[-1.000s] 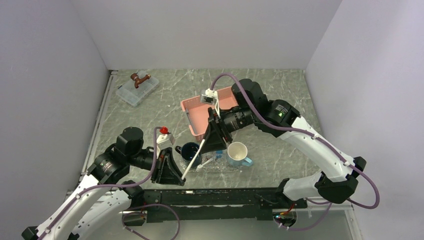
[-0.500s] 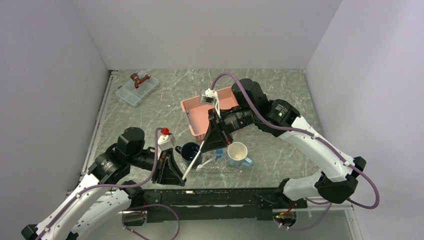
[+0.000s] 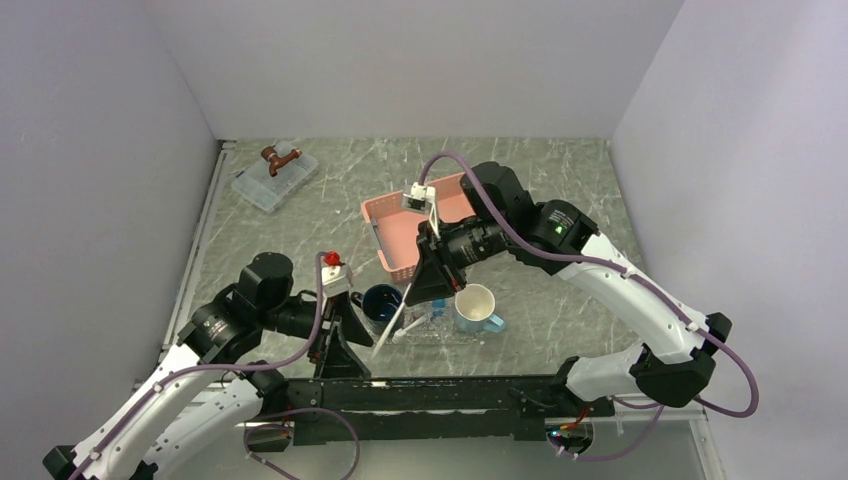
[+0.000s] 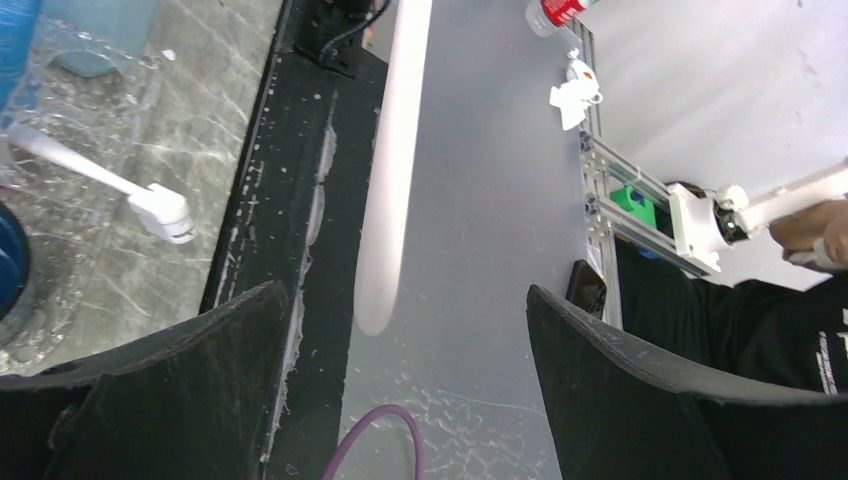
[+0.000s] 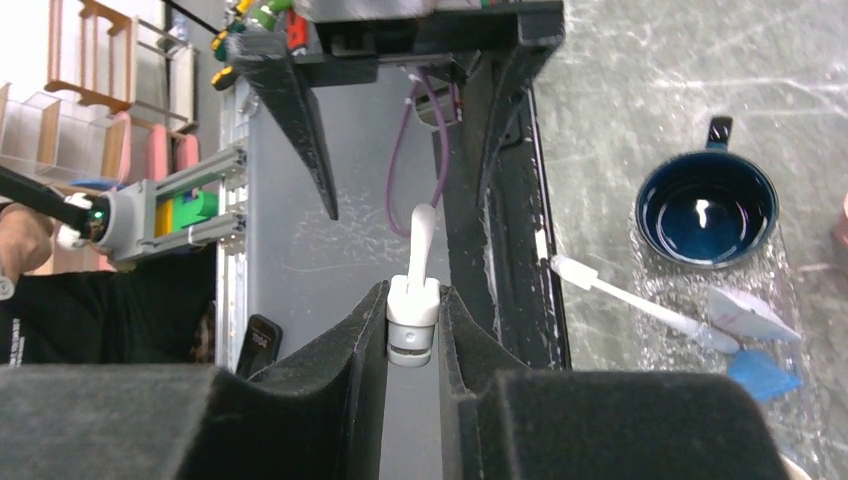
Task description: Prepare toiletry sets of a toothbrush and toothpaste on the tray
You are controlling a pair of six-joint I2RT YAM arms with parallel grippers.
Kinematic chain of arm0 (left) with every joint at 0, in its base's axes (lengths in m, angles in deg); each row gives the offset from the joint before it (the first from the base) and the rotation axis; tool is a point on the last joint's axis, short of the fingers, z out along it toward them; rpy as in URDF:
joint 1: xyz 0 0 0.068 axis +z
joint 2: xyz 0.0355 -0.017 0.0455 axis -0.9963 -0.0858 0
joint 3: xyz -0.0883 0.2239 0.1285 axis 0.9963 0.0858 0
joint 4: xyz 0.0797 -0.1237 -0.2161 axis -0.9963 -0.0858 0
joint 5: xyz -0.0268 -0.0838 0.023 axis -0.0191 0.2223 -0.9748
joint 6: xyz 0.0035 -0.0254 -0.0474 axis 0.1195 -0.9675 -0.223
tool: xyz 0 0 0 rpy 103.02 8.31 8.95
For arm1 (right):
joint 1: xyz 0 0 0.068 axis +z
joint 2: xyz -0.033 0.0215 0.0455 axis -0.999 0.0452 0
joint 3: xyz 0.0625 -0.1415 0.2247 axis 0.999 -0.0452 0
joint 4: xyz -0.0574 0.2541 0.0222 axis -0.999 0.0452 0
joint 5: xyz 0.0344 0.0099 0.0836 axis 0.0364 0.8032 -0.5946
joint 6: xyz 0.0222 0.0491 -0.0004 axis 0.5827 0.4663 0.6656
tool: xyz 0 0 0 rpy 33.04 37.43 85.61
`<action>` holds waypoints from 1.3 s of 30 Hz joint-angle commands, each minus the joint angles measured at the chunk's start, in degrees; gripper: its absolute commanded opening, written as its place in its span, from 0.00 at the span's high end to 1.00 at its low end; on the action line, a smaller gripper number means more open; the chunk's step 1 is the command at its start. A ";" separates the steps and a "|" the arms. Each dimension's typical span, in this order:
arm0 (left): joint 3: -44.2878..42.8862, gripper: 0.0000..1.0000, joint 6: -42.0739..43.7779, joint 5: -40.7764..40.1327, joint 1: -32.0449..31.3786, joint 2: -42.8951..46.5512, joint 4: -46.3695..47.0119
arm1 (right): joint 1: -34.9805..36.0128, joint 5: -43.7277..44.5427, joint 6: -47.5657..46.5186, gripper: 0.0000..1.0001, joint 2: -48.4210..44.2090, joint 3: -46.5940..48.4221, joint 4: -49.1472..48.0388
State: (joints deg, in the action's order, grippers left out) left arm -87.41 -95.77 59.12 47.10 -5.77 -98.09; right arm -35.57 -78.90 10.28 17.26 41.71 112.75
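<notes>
My right gripper [image 5: 413, 295] is shut on the head end of a white toothbrush [image 5: 420, 235], which slants down toward the table's near edge [image 3: 392, 325]. The brush's handle tip [image 4: 388, 200] hangs between the jaws of my left gripper [image 4: 400, 300], which stand wide open and do not touch it. In the top view the left gripper [image 3: 342, 358] is left of the handle and the right gripper [image 3: 420, 295] above it. A second toothbrush [image 5: 620, 295] lies on the clear bumpy tray [image 5: 800, 290], beside two blue toothpaste tubes [image 5: 745, 312].
A dark blue mug [image 3: 380, 300] and a pale mug [image 3: 477, 308] stand at the tray [image 3: 455, 338]. The pink lattice basket [image 3: 405, 235] sits behind them. A clear lidded box [image 3: 273, 180] is at the back left. The black rail [image 3: 430, 395] runs along the near edge.
My left gripper has opened and let go of the toothbrush handle. The right gripper keeps its hold, and the brush has shifted slightly to the right.
</notes>
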 commanded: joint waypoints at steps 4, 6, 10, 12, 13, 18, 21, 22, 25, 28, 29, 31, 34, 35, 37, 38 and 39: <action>-2.73 0.04 -2.21 -9.21 -0.10 0.14 3.11 | 0.23 13.25 0.11 1.00 -4.38 -3.57 3.94; -2.77 0.04 -3.27 -12.21 -0.17 0.79 3.64 | 0.56 17.51 0.50 1.00 -5.63 -4.34 4.79; -2.99 0.03 -3.24 -18.93 -0.14 1.89 3.14 | 1.52 24.83 1.17 1.00 -8.60 -5.52 6.43; -2.74 0.02 -3.09 -21.45 -0.13 2.36 3.28 | 2.40 28.76 1.57 1.00 -9.74 -6.23 6.98; -2.65 0.01 -3.12 -22.21 -0.14 2.64 3.49 | 2.61 30.31 1.72 1.00 -10.26 -6.53 7.30; -2.02 0.01 -2.59 -25.61 -0.12 2.92 3.59 | 4.67 36.88 2.20 1.00 -10.96 -6.44 10.54; -2.02 0.01 -1.93 -27.32 -0.09 2.62 2.82 | 6.35 41.64 3.04 1.00 -11.18 -6.02 12.03; -1.80 0.01 -1.91 -27.63 -0.15 2.64 2.84 | 7.07 43.57 3.45 1.00 -11.14 -6.13 12.25; -0.70 0.00 -2.24 -27.88 -0.13 3.04 3.95 | 9.77 49.46 4.83 1.00 -10.84 -7.49 11.94; 0.38 0.01 -2.01 -28.48 -0.09 3.60 5.11 | 12.80 55.50 6.32 1.00 -10.96 -9.49 9.71; 0.73 0.01 -1.71 -28.70 -0.16 3.76 5.31 | 13.41 56.87 6.74 1.00 -11.04 -10.12 8.81; 1.57 0.01 -1.19 -28.70 -0.09 4.01 5.74 | 14.33 59.07 7.16 1.00 -11.17 -11.21 7.07; 2.07 0.01 -1.02 -27.53 -0.15 4.22 6.14 | 15.63 62.35 7.47 1.00 -11.22 -12.82 5.69; 1.99 0.01 -0.91 -27.56 -0.11 4.15 6.09 | 16.07 63.05 7.54 1.00 -11.37 -13.63 4.82; 2.13 0.00 -0.91 -27.80 -0.14 4.19 6.14 | 17.08 64.03 7.74 1.00 -11.83 -15.40 2.72; 2.29 0.01 -0.88 -27.79 -0.12 4.22 6.30 | 17.54 64.57 7.84 1.00 -12.07 -16.14 1.79; 2.39 0.01 -1.00 -27.67 -0.12 4.09 6.41 | 17.93 65.05 7.94 1.00 -12.28 -16.87 0.83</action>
State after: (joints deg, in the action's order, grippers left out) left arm -85.27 -97.73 31.54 47.10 -2.07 -94.51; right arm -19.27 -19.16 16.88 6.68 27.02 119.53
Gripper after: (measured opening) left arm 0.994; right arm 0.218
